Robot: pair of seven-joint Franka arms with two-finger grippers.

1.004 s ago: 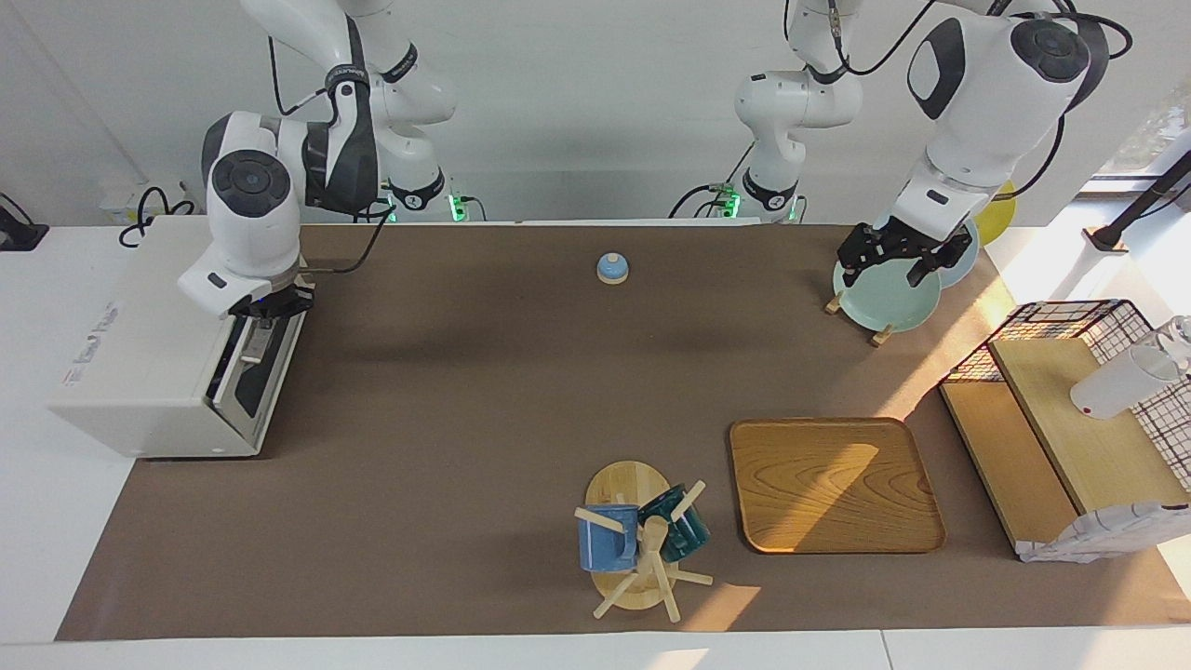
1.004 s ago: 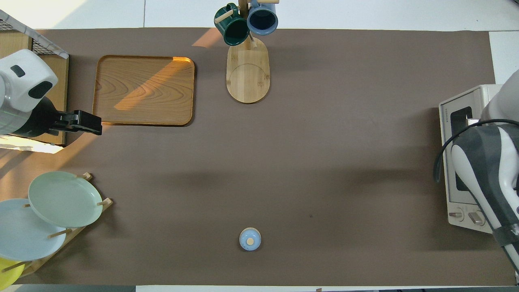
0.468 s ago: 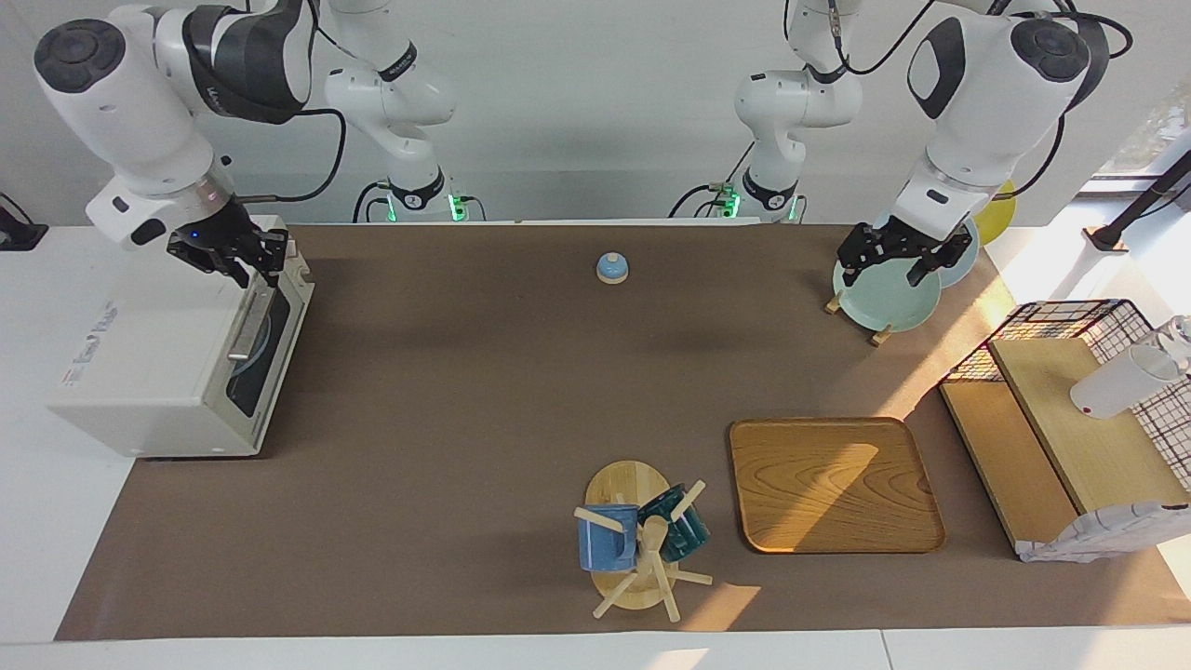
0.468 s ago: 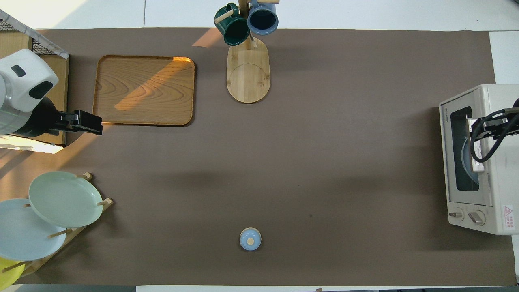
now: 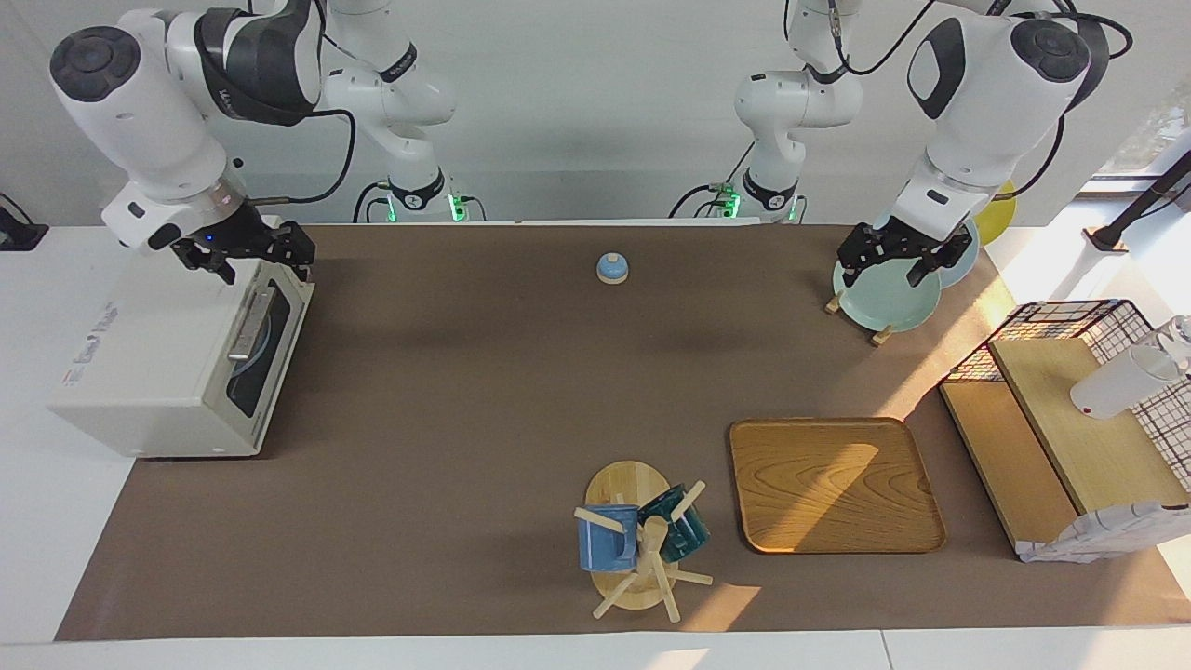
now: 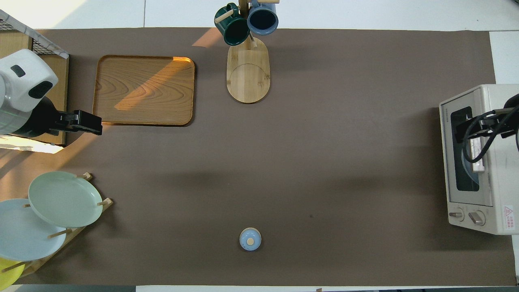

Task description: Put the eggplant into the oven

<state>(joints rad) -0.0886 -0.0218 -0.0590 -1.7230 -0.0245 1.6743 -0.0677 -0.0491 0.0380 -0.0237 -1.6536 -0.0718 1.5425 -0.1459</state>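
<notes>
The cream-white oven [image 5: 140,372] stands at the right arm's end of the table, and it also shows in the overhead view [image 6: 500,182]. Its dark glass door [image 5: 253,372] is closed, and a pale plate shows through the glass. The eggplant is not visible in either view. My right gripper [image 5: 247,251] hangs open and empty just above the oven's top front edge, and it also shows in the overhead view [image 6: 480,125]. My left gripper [image 5: 891,259] is open and empty, raised by the plate rack, where it waits. It also shows in the overhead view [image 6: 87,123].
A small blue bell [image 5: 611,268] sits near the robots at mid-table. A plate rack [image 5: 884,298] with pale plates, a wooden tray [image 5: 833,484], a mug tree [image 5: 637,544] with two mugs and a wire-mesh shelf [image 5: 1070,409] stand toward the left arm's end.
The oven door was ajar under my right gripper a second ago and is closed now. The right gripper has risen above the oven and shifted slightly toward the table's middle. The left arm is still.
</notes>
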